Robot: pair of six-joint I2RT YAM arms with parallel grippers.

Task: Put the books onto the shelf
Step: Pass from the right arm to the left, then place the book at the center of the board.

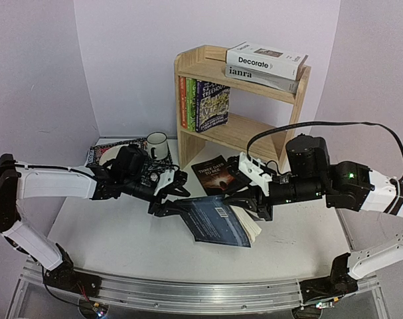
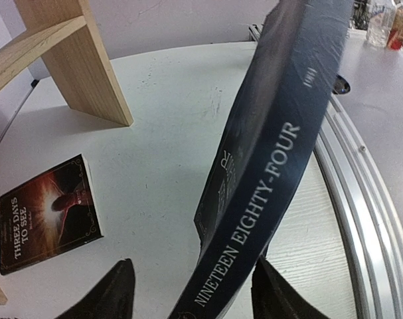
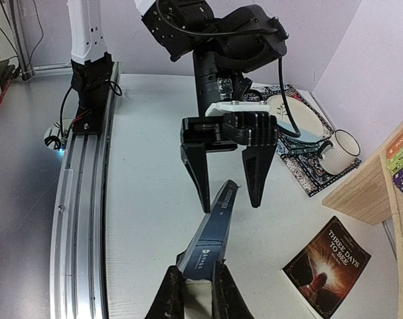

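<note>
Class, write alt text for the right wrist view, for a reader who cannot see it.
The right gripper pinches the near edge of a dark blue book, while the left gripper straddles its far edge, jaws open. A black book lies flat nearby.

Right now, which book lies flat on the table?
The black Three Days to See, by the shelf. Nineteen Eighty-Four is in the right gripper; the others are shelved.

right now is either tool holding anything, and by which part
The right tool holds the Nineteen Eighty-Four book, pinched at the end nearest it. The left tool straddles the opposite end with gaps either side, not gripping.
</note>
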